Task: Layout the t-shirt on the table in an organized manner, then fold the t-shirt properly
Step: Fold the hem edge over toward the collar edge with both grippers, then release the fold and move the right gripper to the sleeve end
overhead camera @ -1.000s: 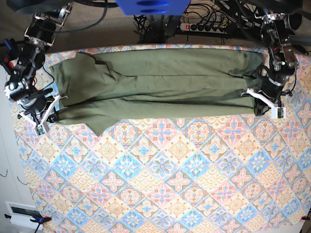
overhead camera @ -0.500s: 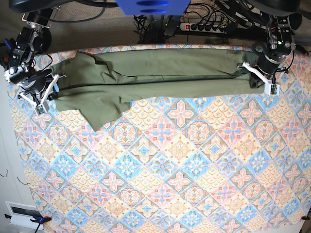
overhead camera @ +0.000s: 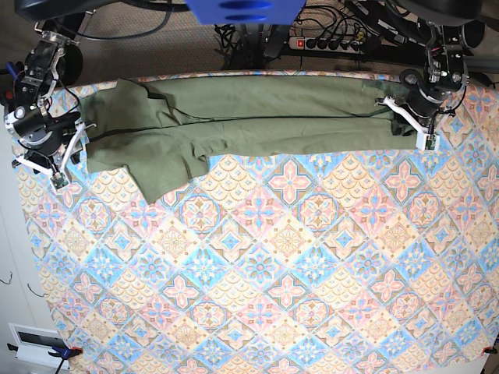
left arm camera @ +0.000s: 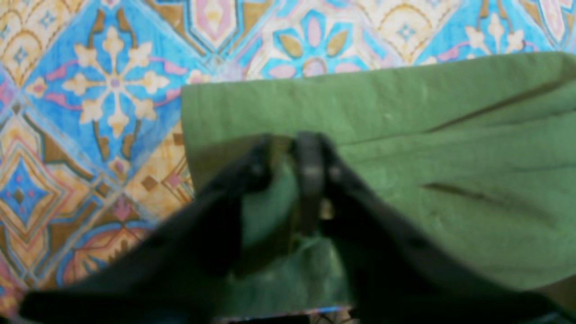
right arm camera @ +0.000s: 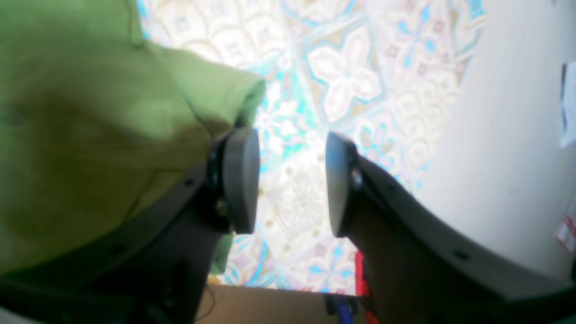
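Observation:
The olive-green t-shirt (overhead camera: 257, 117) lies stretched in a long wrinkled band along the far edge of the table (overhead camera: 273, 273), with one flap hanging toward the front at its left end. My left gripper (overhead camera: 412, 125) is at the shirt's right end. In the left wrist view this gripper (left arm camera: 292, 155) is shut on a fold of the shirt (left arm camera: 405, 135). My right gripper (overhead camera: 62, 166) is at the shirt's left end. In the right wrist view it (right arm camera: 290, 180) is open and empty over the cloth (right arm camera: 342, 81), with the shirt (right arm camera: 90, 112) beside its left finger.
A power strip and cables (overhead camera: 327, 43) lie just beyond the table's far edge. A blue part (overhead camera: 245, 9) hangs over the top middle. A white box (overhead camera: 35, 343) sits off the table's front left corner. The table's side edge and pale floor (right arm camera: 504, 135) lie just past my right gripper.
Both arms have moved toward the far edge, drawing the shirt into a narrower band farther back. My right gripper now stands open beside the shirt's left end.

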Tool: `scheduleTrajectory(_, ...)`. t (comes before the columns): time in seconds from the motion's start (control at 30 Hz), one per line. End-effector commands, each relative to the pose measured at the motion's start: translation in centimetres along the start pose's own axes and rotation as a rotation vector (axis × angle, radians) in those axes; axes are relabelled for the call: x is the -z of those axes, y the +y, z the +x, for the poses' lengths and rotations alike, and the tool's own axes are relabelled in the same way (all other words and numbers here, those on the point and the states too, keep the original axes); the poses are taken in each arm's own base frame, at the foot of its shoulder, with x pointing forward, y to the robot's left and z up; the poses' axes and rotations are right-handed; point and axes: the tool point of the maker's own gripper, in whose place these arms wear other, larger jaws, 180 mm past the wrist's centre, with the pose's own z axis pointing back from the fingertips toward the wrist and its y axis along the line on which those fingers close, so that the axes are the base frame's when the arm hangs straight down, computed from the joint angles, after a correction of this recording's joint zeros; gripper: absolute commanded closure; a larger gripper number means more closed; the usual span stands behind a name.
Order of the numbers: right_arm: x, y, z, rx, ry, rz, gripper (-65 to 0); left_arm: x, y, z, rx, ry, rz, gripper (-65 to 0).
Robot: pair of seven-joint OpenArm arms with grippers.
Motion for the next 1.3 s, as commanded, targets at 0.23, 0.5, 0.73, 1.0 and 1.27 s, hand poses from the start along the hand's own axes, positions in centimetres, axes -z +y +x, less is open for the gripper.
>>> scheduleTrajectory(0.23, -1.2, -0.7, 3.3, 0.047, -0.132, 0.002, -23.7, -2.4, 0.7, 2.0, -0.157, -0.101, -0.056, -36.8)
scheduleTrajectory(0.5, 0.3, 1.6, 10.7, -0.074, -0.239, 0.05, -23.7, -2.8, -0.3, 2.6, -0.224, -0.13, -0.116, -31.6)
scheduleTrajectory(0.73, 4.5, 6.3, 13.2, -0.048, -0.208, 0.178, -24.1, -3.1, -1.3, 3.4, -0.303, -0.161, -0.191, -30.4)
scheduleTrajectory(1.0, 7.6, 6.6, 12.0, 0.011, -0.126, 0.243, -29.9, -3.2, -1.5, 3.6, -0.314, -0.168, -0.203, -30.4)
scheduleTrajectory(1.27, 9.9, 8.0, 10.5, 0.067, -0.096, 0.312, -30.2, -3.1, -1.5, 3.8, -0.313, -0.173, -0.204, -30.4)
